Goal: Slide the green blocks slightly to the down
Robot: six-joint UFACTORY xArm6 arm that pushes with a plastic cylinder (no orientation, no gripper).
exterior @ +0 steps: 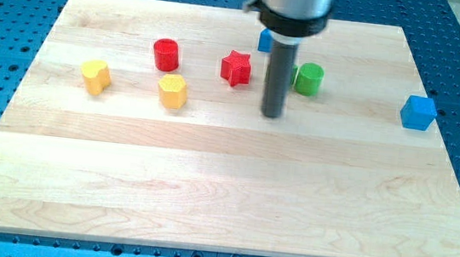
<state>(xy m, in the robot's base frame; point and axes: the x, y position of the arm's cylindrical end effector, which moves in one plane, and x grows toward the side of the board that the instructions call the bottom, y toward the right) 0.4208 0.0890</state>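
Observation:
A green cylinder block (310, 79) stands on the wooden board (224, 188) right of centre near the view's top. My tip (273, 114) rests on the board just left of and below the green block, a small gap apart. The rod partly hides another green block just left of the cylinder. Two green blocks show.
A red star block (236, 68) sits left of the rod. A red cylinder (166, 54), a yellow hexagon-like block (172, 92) and a yellow block (96, 76) lie further left. A blue block (265, 40) peeks behind the arm. A blue cube (418, 112) is at the right edge.

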